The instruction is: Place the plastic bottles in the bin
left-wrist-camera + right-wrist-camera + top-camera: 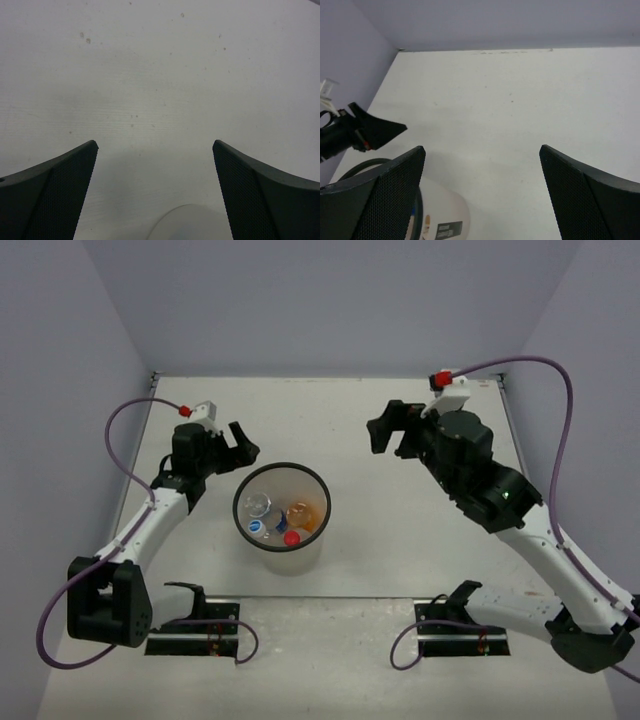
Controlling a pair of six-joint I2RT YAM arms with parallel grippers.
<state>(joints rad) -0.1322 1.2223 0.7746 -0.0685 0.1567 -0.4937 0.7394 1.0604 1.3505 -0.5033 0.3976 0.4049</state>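
In the top view the bin (300, 550) stands at the centre-left of the frame, on the white table (340, 420), between the two arms and nearer the left one. The plastic bottles (275, 518) lie inside it, crowded together. A blue cap (256, 527), a red cap (292, 537), an orange bottle (300, 512) and a clear rounded shape (258, 503) can be picked out. How many bottles there are in all is hard to tell, because they overlap and the bin's wall hides their lower parts.

The left gripper (243, 445) hangs just beyond the bin's upper-left rim with its jaws spread wide and nothing between them. Its wrist view shows only the two dark fingers (60, 195), cut off by the lower corners, with bare table (160, 75) between them. A pale curved edge (185, 222) at the bottom of that frame is too cropped to identify.

The right gripper (385, 435) is in the upper right of the top view, well apart from the bin. Its jaws are also fully spread and hold nothing. In its wrist view the fingers (585, 200) fill the lower corners. The bin (450, 210) shows only in part at the lower left, its black rim mostly behind the near finger. A dark label (447, 231) and a hint of orange show faintly through the translucent wall, and the rest of the contents is out of frame. The tip of the left gripper (370, 131) pokes in at the left edge, with the arm behind it cut off.
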